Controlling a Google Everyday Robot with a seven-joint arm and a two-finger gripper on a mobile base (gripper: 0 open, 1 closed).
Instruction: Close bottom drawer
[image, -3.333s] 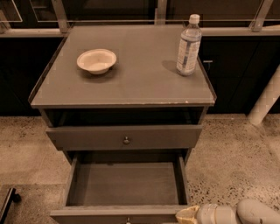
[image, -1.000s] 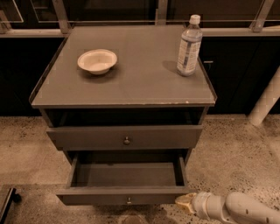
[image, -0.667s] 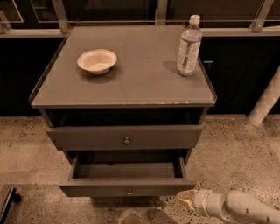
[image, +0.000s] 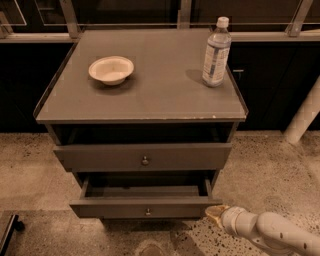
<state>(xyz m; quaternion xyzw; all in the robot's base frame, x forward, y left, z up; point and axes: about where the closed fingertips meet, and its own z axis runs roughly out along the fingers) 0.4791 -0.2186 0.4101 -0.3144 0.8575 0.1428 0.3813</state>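
Observation:
The bottom drawer (image: 145, 207) is a grey-brown wooden box with a low flat front and a small round knob (image: 147, 212). It stands partly pulled out of the cabinet (image: 142, 100), showing a narrow strip of its inside. My gripper (image: 216, 214) is at the lower right, its tan tip against the right end of the drawer front. The white arm (image: 272, 232) runs off to the lower right corner.
A middle drawer (image: 144, 156) with a bigger knob sits slightly out above it. On the cabinet top are a white bowl (image: 111, 69) and a plastic water bottle (image: 216, 53). Speckled floor lies around; a white post (image: 304, 115) stands at the right.
The bottom drawer has slid back into the cabinet, from far open to only a little open. My gripper has moved with its front, inward.

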